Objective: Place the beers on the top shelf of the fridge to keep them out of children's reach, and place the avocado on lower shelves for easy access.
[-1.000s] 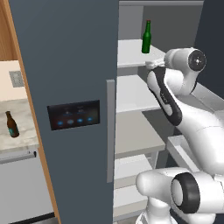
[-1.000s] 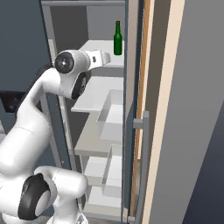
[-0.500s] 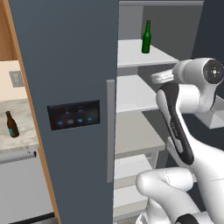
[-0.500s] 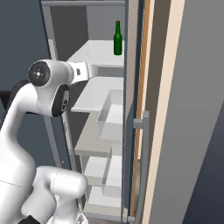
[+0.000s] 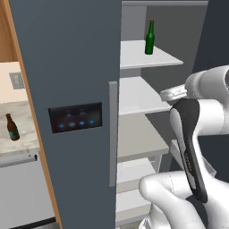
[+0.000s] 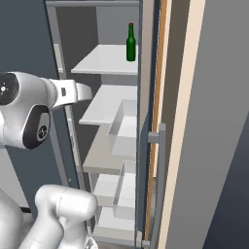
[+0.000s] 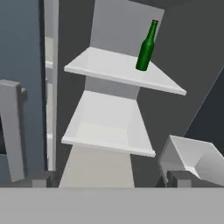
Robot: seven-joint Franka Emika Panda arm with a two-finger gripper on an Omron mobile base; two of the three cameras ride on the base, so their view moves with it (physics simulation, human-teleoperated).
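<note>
The green beer (image 5: 150, 38) (image 6: 131, 43) (image 7: 146, 46) stands upright on the top shelf (image 5: 134, 57) (image 7: 105, 65) of the open fridge (image 5: 67, 67). The brown beer (image 5: 12, 127) stands on the marble counter left of the fridge. My gripper (image 7: 111, 181) (image 6: 82, 91) hangs open and empty in front of the shelves, about level with the second shelf, below and short of the green bottle. The lower shelves (image 5: 136, 96) (image 7: 109, 122) are bare. The avocado is out of view.
The fridge's left door (image 5: 76, 117), with its grey bar handle (image 5: 113, 134), stands between the shelves and the counter (image 5: 22, 120). White door bins (image 6: 124, 126) (image 7: 192, 157) line the open right door. A wooden cabinet edge (image 6: 170, 97) lies right of the fridge.
My hand has drawn back and sunk from the edge of the top shelf to the second shelf's height, and the elbow has swung outward. The green bottle has stayed put.
</note>
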